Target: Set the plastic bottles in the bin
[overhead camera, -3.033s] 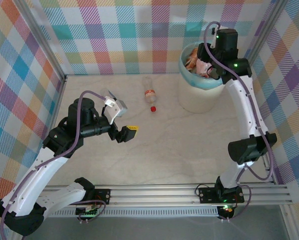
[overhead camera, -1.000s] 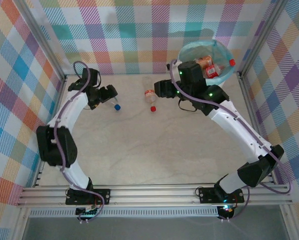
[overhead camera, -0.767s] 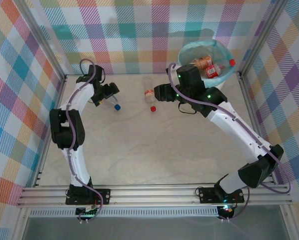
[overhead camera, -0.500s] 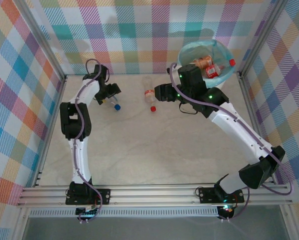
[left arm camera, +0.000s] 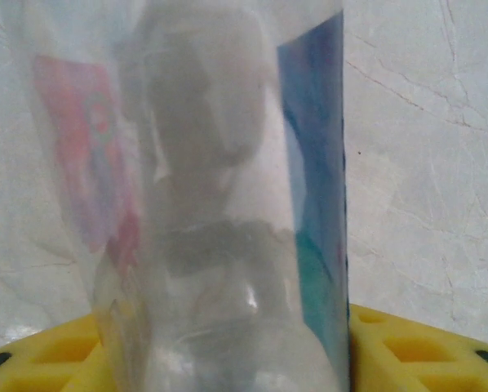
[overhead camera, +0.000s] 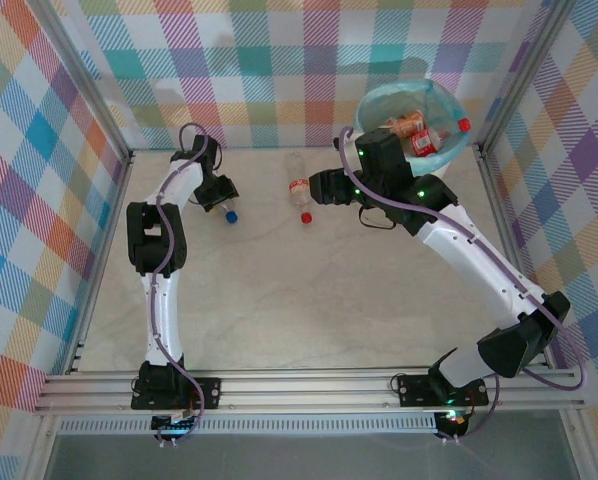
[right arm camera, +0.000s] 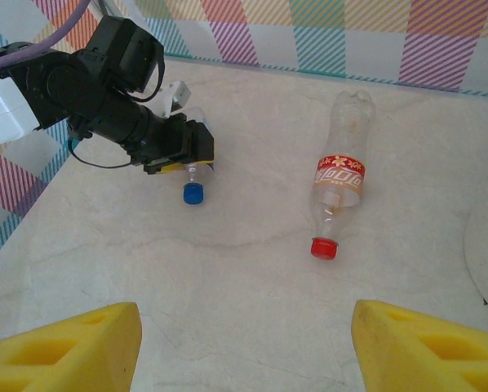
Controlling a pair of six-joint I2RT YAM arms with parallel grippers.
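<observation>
Pale marble tabletop lies inside plaid walls. At eleven o'clock our left gripper clasps the blue-cap bottle. The red-cap bottle lies at twelve, our right gripper spread empty beside it. The bin stands at one.

Setting: robotics laboratory test cell. The enclosure was walled in pastel checked cloth hung on aluminium posts. A pale marble-patterned desk formed its floor. A slotted aluminium rail ran along the near edge, carrying the left arm and right arm, both white with black joints and purple cables.
</observation>
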